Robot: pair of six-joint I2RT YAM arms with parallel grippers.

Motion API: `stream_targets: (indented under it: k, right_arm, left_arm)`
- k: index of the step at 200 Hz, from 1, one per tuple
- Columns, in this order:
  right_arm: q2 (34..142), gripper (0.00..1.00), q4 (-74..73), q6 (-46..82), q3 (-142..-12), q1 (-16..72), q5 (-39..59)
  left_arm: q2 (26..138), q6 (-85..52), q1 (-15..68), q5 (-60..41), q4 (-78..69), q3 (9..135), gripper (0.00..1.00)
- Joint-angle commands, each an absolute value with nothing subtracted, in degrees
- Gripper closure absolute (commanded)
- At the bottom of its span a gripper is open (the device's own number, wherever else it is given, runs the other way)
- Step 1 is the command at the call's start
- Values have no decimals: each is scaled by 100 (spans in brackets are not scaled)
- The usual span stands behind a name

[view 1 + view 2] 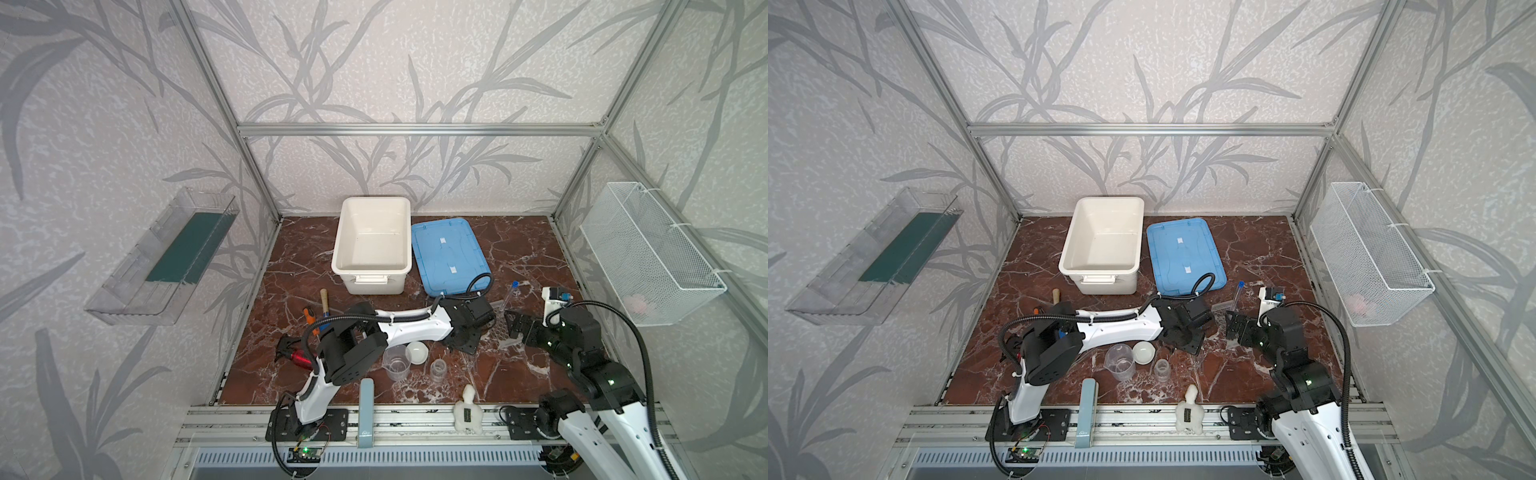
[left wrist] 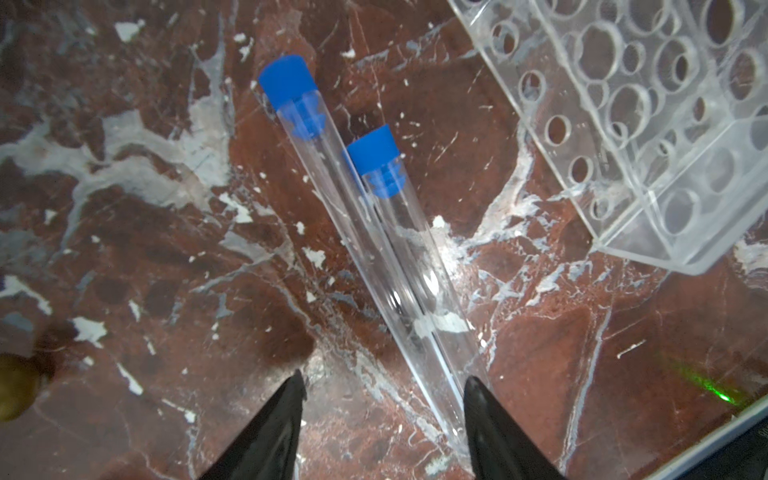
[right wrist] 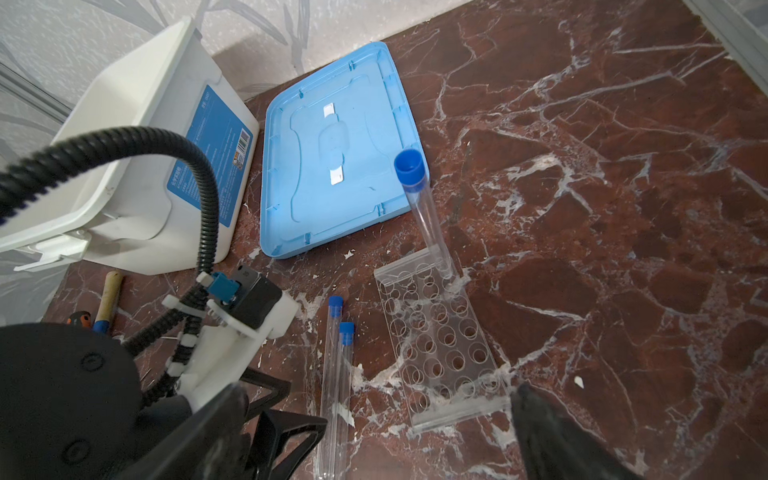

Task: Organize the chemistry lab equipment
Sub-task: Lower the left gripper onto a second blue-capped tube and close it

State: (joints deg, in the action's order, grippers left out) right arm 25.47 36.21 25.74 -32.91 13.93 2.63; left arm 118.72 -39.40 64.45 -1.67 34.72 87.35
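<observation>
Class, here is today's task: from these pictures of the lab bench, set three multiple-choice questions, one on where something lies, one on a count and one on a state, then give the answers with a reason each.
1. The blue lid lies: A) shut on the white bin; B) on the table beside the bin; C) under the bin.
2. How many blue-capped tubes show in the right wrist view? A) two; B) four; C) three.
3. The two tubes beside the clear rack: A) lie flat on the table; B) stand in the rack; C) lie inside the bin.

Answers: B, the lid rests on the marble next to the open bin. C, one tube stands in the rack and two lie next to it. A, both lie side by side on the table.
</observation>
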Motion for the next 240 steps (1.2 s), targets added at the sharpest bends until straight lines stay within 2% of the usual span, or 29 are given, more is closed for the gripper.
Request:
stream_targets:
  k: [1, 21, 93, 121, 149, 187, 209, 240]
  right_arm:
    - [2456, 2, 3765, 2651, -3341, 1406, 336]
    - [2459, 2, 3795, 2611, -3416, 1406, 240]
    - [2380, 2, 3773, 2507, -3356, 1411, 154]
    - [2339, 2, 3757, 2488, -3332, 1406, 138]
    - [2332, 2, 3744, 2478, -3309, 1406, 145]
    - [2434, 2, 3691, 2417, -3291, 1402, 316]
    - [2421, 2, 3667, 2408, -3287, 1406, 272]
    - [2361, 2, 3676, 2399, -3285, 1407, 243]
  left_arm:
    - [11990, -3859, 6493, -163, 3696, 8875, 39]
    - [12100, -3858, 6494, -37, 3836, 8982, 45]
    - [12314, -3851, 6493, 126, 4094, 9176, 45]
    - [12340, -3898, 6490, 155, 4173, 9193, 57]
    - [12356, -4036, 6440, 437, 4504, 9273, 62]
    - [12340, -3668, 6251, 310, 4578, 9378, 62]
    - [12371, -3780, 6284, -20, 4550, 9325, 63]
    - [12229, -3911, 6410, 58, 4637, 9144, 63]
